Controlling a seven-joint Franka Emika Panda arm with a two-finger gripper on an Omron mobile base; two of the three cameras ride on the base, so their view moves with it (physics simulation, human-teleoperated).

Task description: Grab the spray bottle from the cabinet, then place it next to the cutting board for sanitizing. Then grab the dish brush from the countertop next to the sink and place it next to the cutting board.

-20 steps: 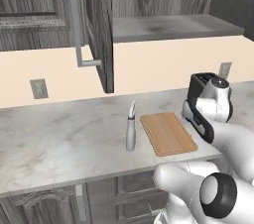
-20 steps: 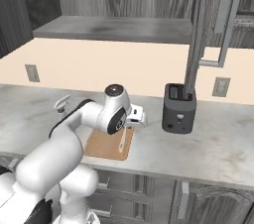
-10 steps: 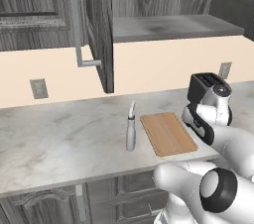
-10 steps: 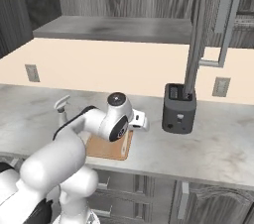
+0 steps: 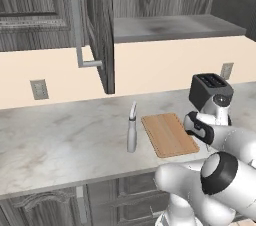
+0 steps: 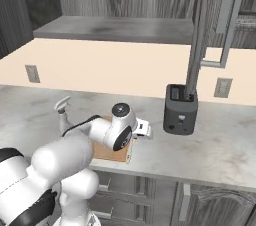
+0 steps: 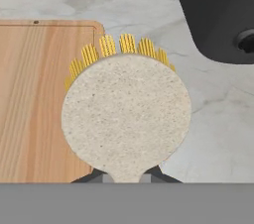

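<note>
Overhead, the cabinet (image 5: 100, 30) door stands open above the marble countertop (image 5: 60, 140). Gripper (image 7: 126, 178) clenched on dish brush (image 7: 126, 119), over the cutting board (image 5: 169, 134) edge near the black toaster (image 6: 180, 109). Spray bottle (image 5: 132, 130) upright beside board.

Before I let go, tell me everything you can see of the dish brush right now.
In the hand view the dish brush shows its round head from the back: a cream, speckled disc that looks like plastic, with short yellow bristles fanning past its far edge. A narrow neck runs down to the gripper, whose jaws are shut on it. The head hangs over the right edge of the cutting board and the marble countertop; whether it touches either cannot be told. The black toaster sits beyond.
</note>
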